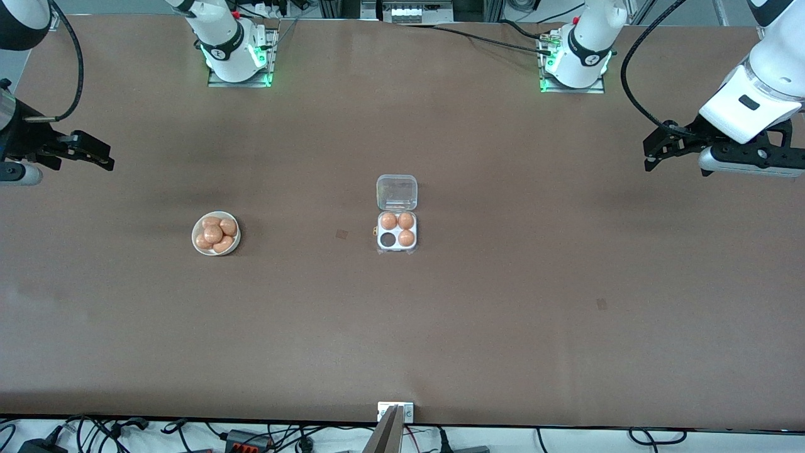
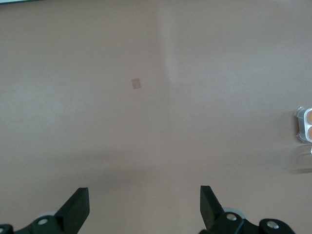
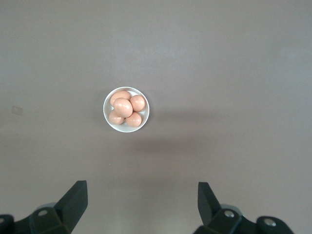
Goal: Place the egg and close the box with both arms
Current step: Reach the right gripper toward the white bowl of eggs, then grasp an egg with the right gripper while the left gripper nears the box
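The box (image 1: 397,230) stands at the table's middle, its clear lid (image 1: 397,192) laid open flat. Three orange-brown eggs (image 1: 398,227) fill its cells; the cell nearest the front camera toward the right arm's end is empty and dark. A corner of the box shows in the left wrist view (image 2: 305,125). Several loose eggs (image 1: 216,234) lie in a round white bowl (image 1: 197,244), also in the right wrist view (image 3: 126,110). My right gripper (image 1: 104,157) (image 3: 142,191) is open and empty, raised over the table's right arm end. My left gripper (image 1: 654,154) (image 2: 144,195) is open and empty, raised over the other end.
A small brown patch (image 1: 341,234) lies on the brown table between the bowl and the box. Another patch (image 1: 602,304) lies nearer the front camera toward the left arm's end, also in the left wrist view (image 2: 136,84). A metal bracket (image 1: 395,412) sits at the front edge.
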`<state>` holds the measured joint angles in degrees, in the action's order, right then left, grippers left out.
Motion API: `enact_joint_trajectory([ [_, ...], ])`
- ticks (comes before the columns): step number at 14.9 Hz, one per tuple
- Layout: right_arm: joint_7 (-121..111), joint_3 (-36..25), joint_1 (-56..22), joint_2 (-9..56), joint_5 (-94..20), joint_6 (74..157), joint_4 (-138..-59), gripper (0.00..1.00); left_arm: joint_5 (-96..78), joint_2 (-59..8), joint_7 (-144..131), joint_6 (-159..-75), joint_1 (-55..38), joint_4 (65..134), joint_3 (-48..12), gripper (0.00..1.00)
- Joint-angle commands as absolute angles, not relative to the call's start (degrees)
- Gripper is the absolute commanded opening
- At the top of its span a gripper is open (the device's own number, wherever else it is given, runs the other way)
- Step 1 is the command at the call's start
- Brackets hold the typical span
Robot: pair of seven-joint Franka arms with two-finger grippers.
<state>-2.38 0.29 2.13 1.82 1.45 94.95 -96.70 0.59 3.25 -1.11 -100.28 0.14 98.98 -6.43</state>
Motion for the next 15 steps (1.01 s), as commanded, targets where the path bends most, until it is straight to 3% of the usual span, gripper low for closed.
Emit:
enact_joint_trajectory([
  [1,-1.58,0.7,1.93,6.13,1.58,95.27,-96.42,1.0,1.05,2.46,-1.67,-98.27,0.44,97.12,-7.03,1.0],
  [6,-1.32,0.88,-3.24,15.54,1.5,97.19,-95.98,1.0,0.97,2.2,-1.06,-87.74,-0.44,97.12,-7.82,1.0],
  [12,-0.88,0.88,-3.69,25.91,1.23,105.64,-95.62,1.0,1.14,0.62,-0.62,-73.24,-0.79,96.06,-17.38,1.0],
  [14,-1.05,0.97,-3.78,28.46,1.14,108.62,-95.62,1.0,1.58,-0.7,-0.88,-72.68,-0.97,96.06,-21.16,1.0],
  [15,-1.05,0.97,-4.3,29.35,1.14,109.15,-95.62,1.0,1.32,-1.05,-1.05,-72.77,-0.97,96.06,-22.66,0.87],
])
